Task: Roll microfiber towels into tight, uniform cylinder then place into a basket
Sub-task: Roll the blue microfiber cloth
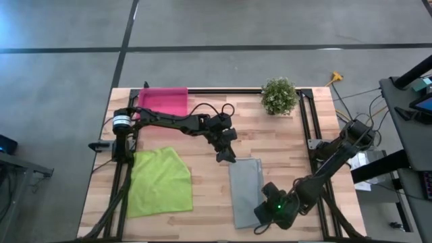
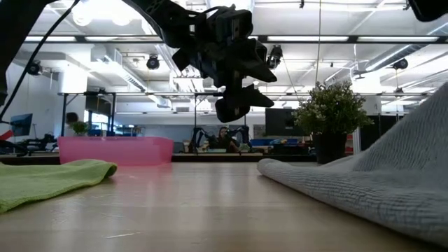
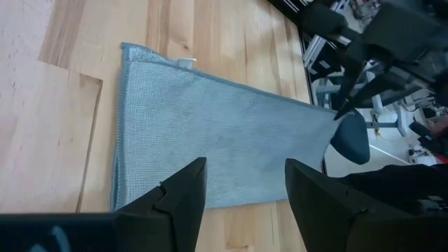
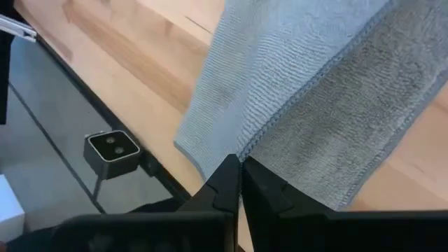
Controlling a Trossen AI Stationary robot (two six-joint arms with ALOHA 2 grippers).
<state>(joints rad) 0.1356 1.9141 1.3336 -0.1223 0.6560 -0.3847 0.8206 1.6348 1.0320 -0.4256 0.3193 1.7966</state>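
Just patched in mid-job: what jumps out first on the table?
The grey towel, folded to a strip at the near middle, with the right gripper shut on its near edge. The left gripper hangs open just above its far end. The green towel lies flat at left, the pink basket behind it.

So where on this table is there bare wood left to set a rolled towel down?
Bare wood runs between the pink basket and the potted plant, and between the green towel and the grey towel. It is crowded at the grey towel's ends: the left gripper hovers open over one, the right gripper pinches the other.
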